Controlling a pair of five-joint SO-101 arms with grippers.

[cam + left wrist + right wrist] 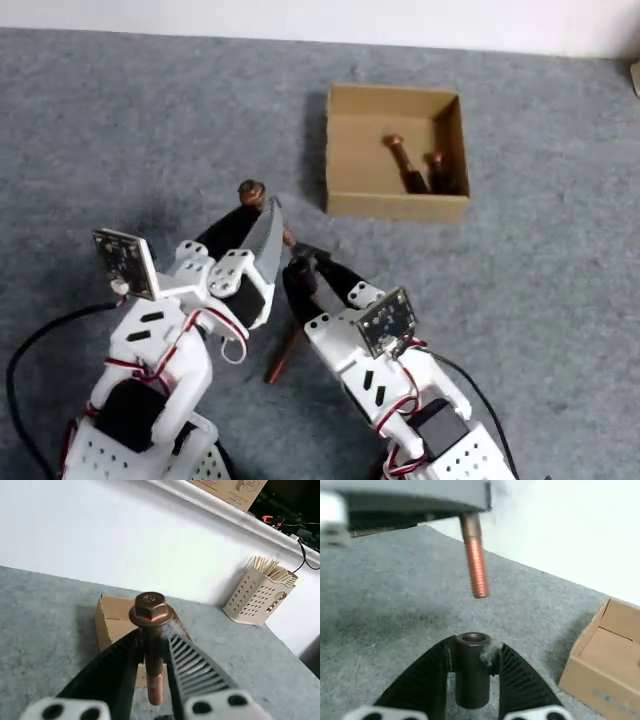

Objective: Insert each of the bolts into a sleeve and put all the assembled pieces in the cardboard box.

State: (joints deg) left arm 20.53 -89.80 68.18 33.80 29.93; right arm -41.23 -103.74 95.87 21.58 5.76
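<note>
My left gripper point(152, 647) is shut on a copper bolt point(151, 612), held upright with its hex head up and its threaded shank point(475, 562) pointing down. In the high view the bolt's head point(252, 192) shows above the left gripper point(262, 218). My right gripper point(472, 657) is shut on a dark sleeve point(472, 672), upright with its bore facing up. The bolt's tip hangs a short way above the sleeve point(303, 262), not touching it. The cardboard box point(345, 150) sits behind and holds two assembled pieces point(410, 165).
Another copper bolt point(284, 355) lies on the grey carpet between the two arms. A perforated holder full of sticks point(260, 592) stands by the wall, beyond the box point(112, 617). Open carpet spreads left and right of the box point(607, 660).
</note>
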